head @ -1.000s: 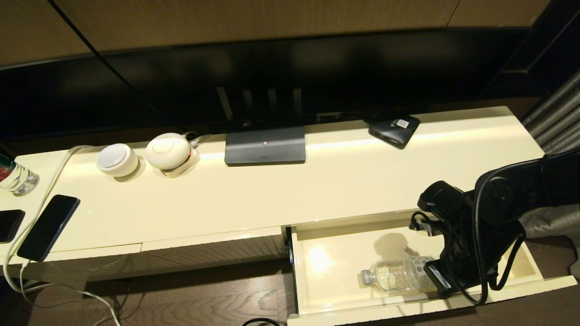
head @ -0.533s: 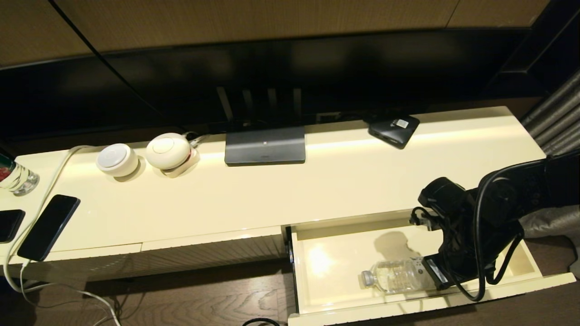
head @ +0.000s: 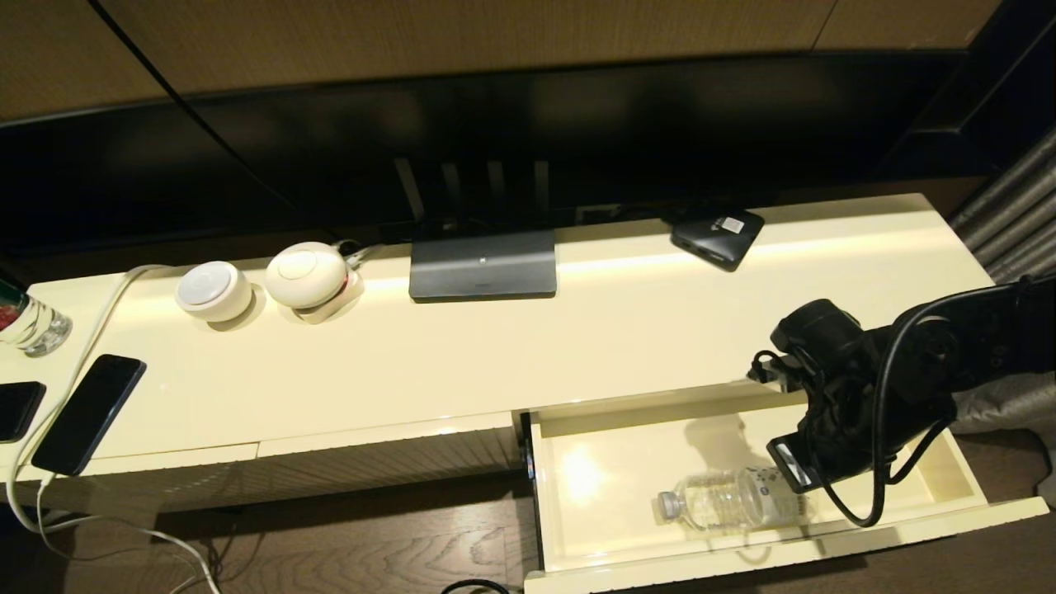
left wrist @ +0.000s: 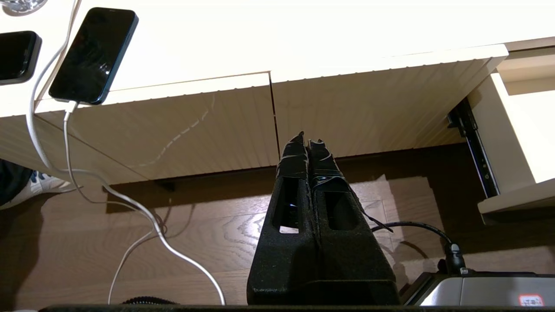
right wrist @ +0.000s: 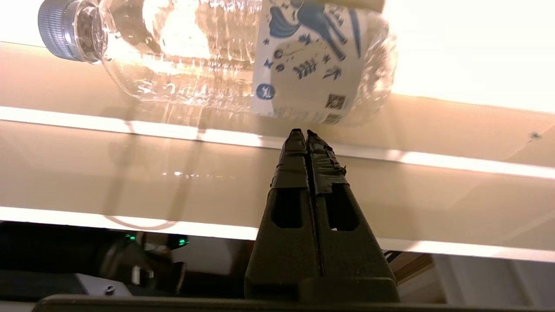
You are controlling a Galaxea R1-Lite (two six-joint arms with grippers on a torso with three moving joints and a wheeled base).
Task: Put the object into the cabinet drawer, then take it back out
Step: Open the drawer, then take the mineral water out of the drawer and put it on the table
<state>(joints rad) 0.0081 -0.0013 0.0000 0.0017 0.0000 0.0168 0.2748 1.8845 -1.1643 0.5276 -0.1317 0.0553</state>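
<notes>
The water bottle [head: 730,498] is lying on its side on the floor of the open cabinet drawer [head: 594,540], toward the drawer's near side, with its cap pointing left and its labelled end pointing right. Nothing is gripping it. The right pincer [right wrist: 306,132] is hanging just above the drawer, close to the bottle's labelled end; in the right wrist view its two fingers are pressing flat against each other with nothing between them, and their tips are sitting just short of the label without touching it. In the head view the black right arm [head: 949,355] is reaching in from the right edge, over the right part of the drawer.

The left pincer [left wrist: 308,141] is resting low in front of the closed ribbed panels [left wrist: 195,125] left of the drawer, over the wooden floor [left wrist: 86,247], its fingers also pressed together and empty.

On the cream worktop [head: 627,322] a dark phone [head: 89,412] is lying at the near left with a white cable [head: 49,503] running from it, and two white round devices [head: 260,285] are sitting farther back.
</notes>
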